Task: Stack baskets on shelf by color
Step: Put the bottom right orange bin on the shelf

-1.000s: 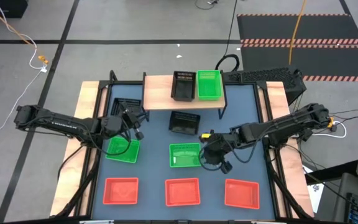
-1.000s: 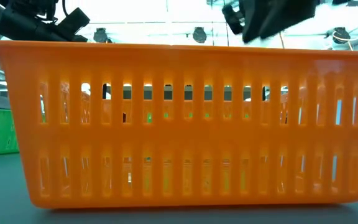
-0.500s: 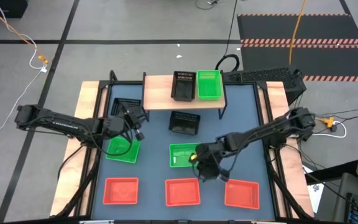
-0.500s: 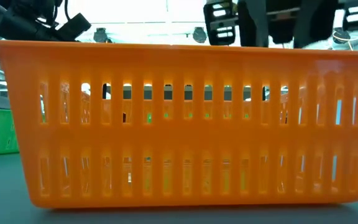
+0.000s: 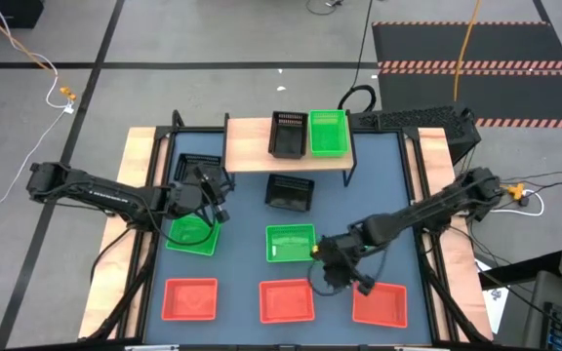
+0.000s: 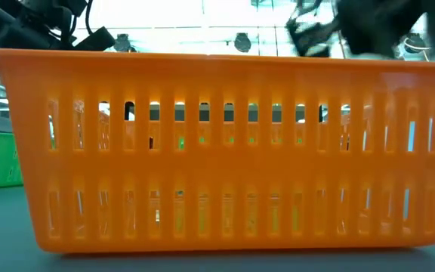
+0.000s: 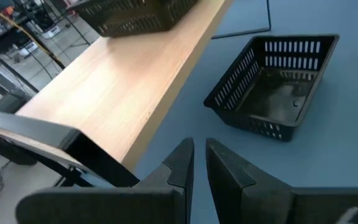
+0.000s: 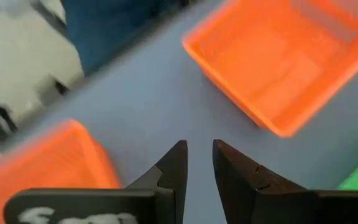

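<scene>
- My right gripper (image 5: 332, 276) is in the lower middle of the high view, above the bare mat between the middle red basket (image 5: 287, 300) and the right red basket (image 5: 379, 302). Its two fingers are almost pressed together, with only a thin gap, and they pinch nothing.
- In the right wrist view, the fingers (image 8: 174, 167) point to the strip of mat between two red baskets, so I judge that the arm is lining up with a red one for the next pick.
- My left gripper (image 5: 213, 198) waits at the centre left of the high view, beside the left end of the shelf (image 5: 252, 144) and above the left green basket (image 5: 192, 234). Its fingers (image 7: 180, 163) are also nearly together and empty.
- On the shelf, one black basket (image 5: 288, 134) and one green basket (image 5: 328, 132) stand side by side; the left part of the plank is bare. I think this place is kept for the red stack.
- On the mat there are a black basket in the centre (image 5: 289, 191), another black basket just left of the shelf's left end (image 5: 200, 164), a second green basket in the centre (image 5: 291, 243), and the left red basket (image 5: 190, 298).
- The low view is almost filled by one red basket wall (image 6: 217, 151), which stands close to that camera.
</scene>
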